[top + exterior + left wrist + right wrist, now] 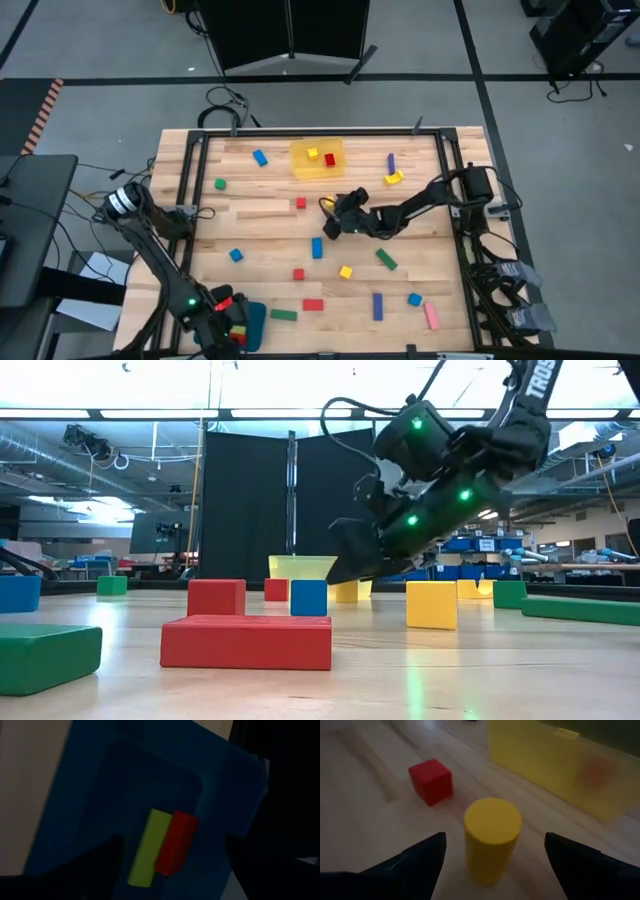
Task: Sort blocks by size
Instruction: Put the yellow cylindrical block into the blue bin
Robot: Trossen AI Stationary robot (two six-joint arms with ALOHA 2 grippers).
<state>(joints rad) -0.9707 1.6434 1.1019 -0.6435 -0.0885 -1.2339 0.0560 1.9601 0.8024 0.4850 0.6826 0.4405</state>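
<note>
Right gripper (492,865), fingers spread and empty, frames an upright yellow wooden cylinder (491,837) at frame centre; beyond, upper left, a small red cube (431,781); upper right, the translucent yellow tray (560,765).

The table (270,262) is pale, smooth wooden planks with a soft sheen. The blocks (246,641) look matt painted. The yellow tray (560,762) is translucent plastic.

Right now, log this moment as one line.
left gripper: over teal tray | right gripper: open, around yellow cylinder | yellow tray: two blocks in
</note>
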